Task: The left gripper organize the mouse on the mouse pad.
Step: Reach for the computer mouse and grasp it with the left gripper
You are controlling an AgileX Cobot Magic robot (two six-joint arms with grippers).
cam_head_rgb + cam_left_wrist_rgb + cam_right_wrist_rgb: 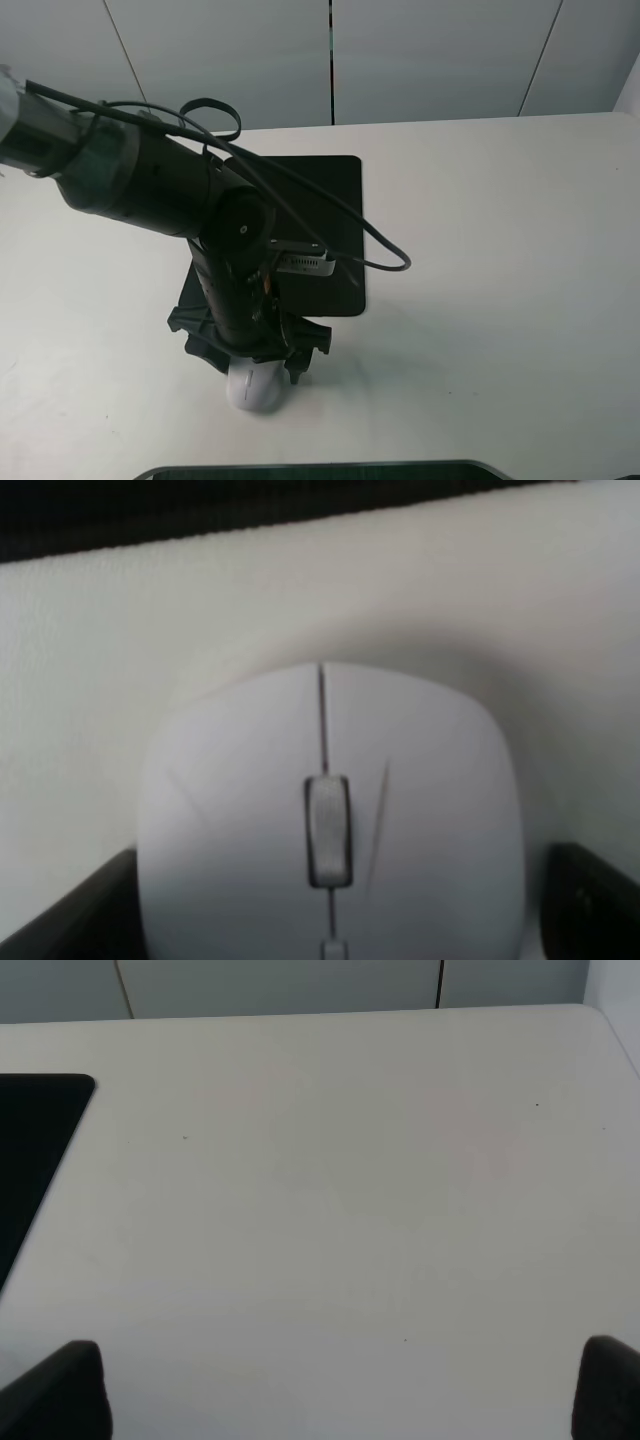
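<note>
left gripper (252, 363) spread wide round mouse (256, 390), on table (500, 300) nr mouse pad (335, 180).

White mouse (240, 810) with grey scroll wheel (328, 830), black mouse pad (330, 200), white table (500, 250).

I counted one mouse (254, 388), just off the mouse pad (325, 200), and one mouse pad on the single table (500, 250). Grippers came to two: my left gripper (251, 358) beside the mouse pad, my right gripper (330, 1390) apart from it.
</note>
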